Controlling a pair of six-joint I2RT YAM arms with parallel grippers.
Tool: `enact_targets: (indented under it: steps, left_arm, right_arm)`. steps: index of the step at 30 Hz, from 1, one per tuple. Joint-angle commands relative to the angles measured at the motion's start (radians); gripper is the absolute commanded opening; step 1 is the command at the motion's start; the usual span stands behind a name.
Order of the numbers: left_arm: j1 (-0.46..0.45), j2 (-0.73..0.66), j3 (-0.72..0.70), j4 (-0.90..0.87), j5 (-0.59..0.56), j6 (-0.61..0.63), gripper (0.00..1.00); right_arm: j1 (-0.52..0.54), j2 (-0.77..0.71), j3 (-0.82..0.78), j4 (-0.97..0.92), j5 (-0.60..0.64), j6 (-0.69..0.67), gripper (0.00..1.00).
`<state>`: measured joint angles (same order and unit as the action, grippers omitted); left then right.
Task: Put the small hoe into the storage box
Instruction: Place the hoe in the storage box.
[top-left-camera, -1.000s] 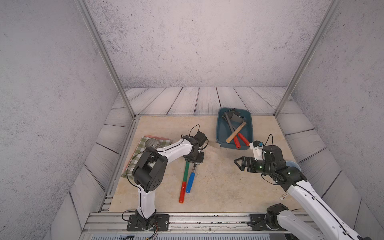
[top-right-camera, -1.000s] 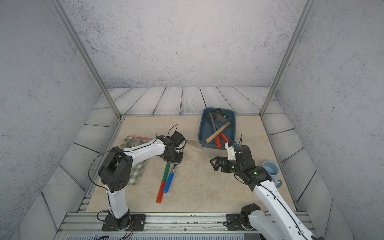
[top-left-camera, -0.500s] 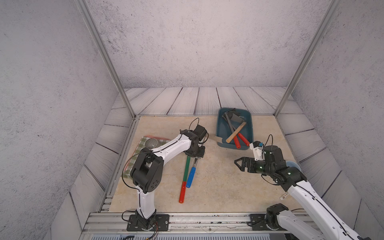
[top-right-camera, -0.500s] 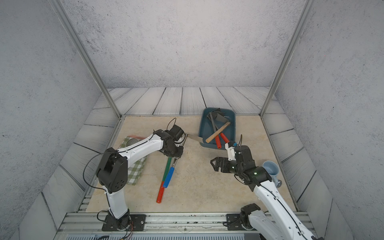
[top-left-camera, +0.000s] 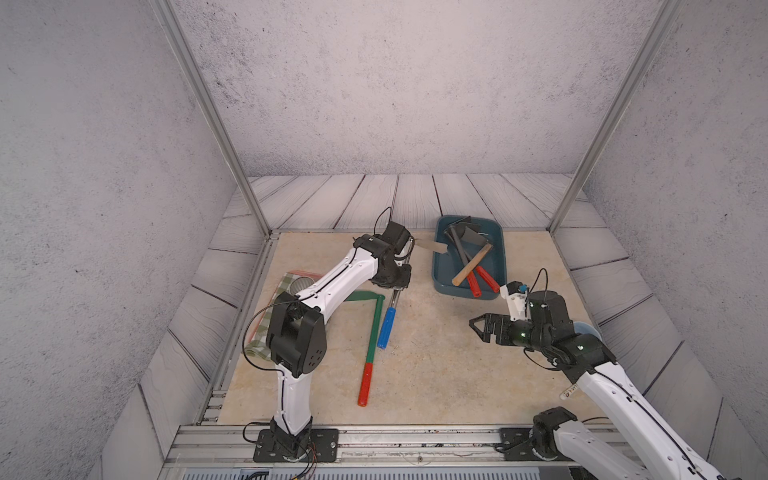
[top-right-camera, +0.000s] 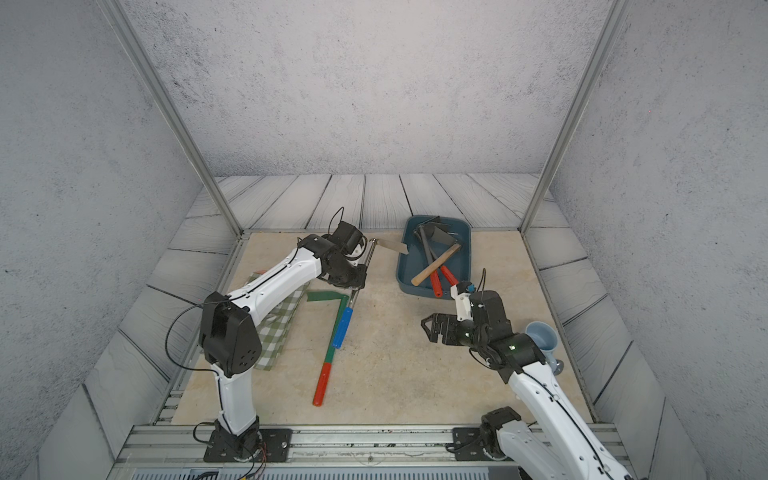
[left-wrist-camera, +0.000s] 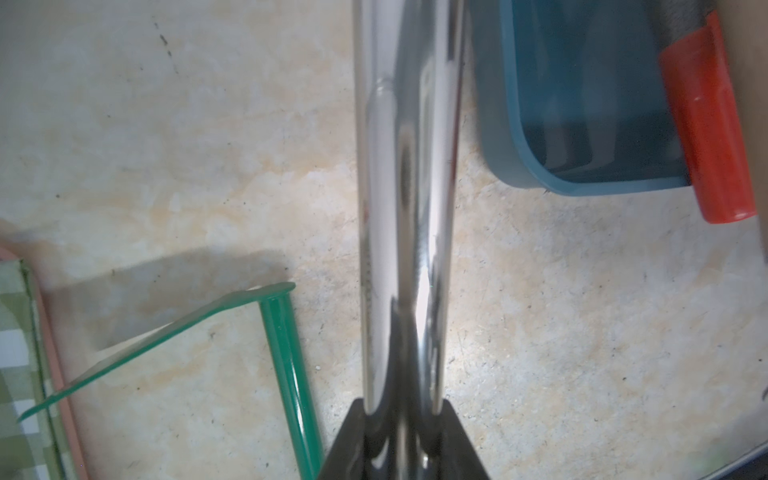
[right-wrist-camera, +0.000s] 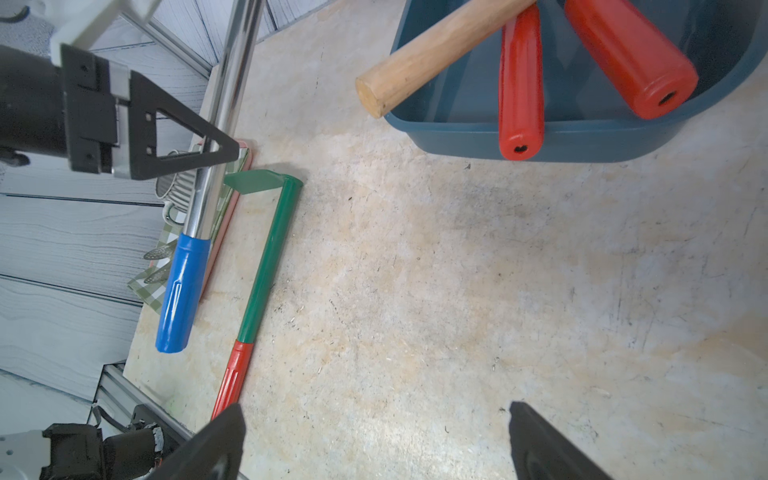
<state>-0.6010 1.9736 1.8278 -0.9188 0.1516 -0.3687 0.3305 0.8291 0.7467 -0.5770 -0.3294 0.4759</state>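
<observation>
The small hoe (top-left-camera: 386, 328), chrome-shafted with a blue grip, sits clamped in my left gripper (top-left-camera: 394, 284), its blade reaching the teal storage box (top-left-camera: 457, 290) rim.

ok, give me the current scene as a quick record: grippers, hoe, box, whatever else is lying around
left gripper: shut on the small hoe, on its chrome shaft
small hoe: blue handle outside the storage box, blade at its rim
right gripper: open, empty, over the table near the box
storage box: holds a wooden-handled tool and two red-handled tools
also there: green hoe, checked cloth
task: not done
</observation>
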Motion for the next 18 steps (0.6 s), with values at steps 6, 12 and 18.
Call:
enact_targets:
  steps: [6,12,18]
  left_arm:
    - [0.009,0.098,0.185,0.023,0.151,-0.014,0.0]
    - [0.01,0.168,0.286,0.059,0.261,-0.069,0.0]
    - [0.01,0.227,0.355,0.1,0.329,-0.117,0.0]
  right_arm:
    - [-0.003,-0.018,0.035,-0.027,0.026,-0.019,0.99]
    - [-0.004,-0.025,0.028,-0.029,0.033,-0.017,0.99]
    - [-0.004,-0.03,0.024,-0.028,0.035,-0.017,0.99]
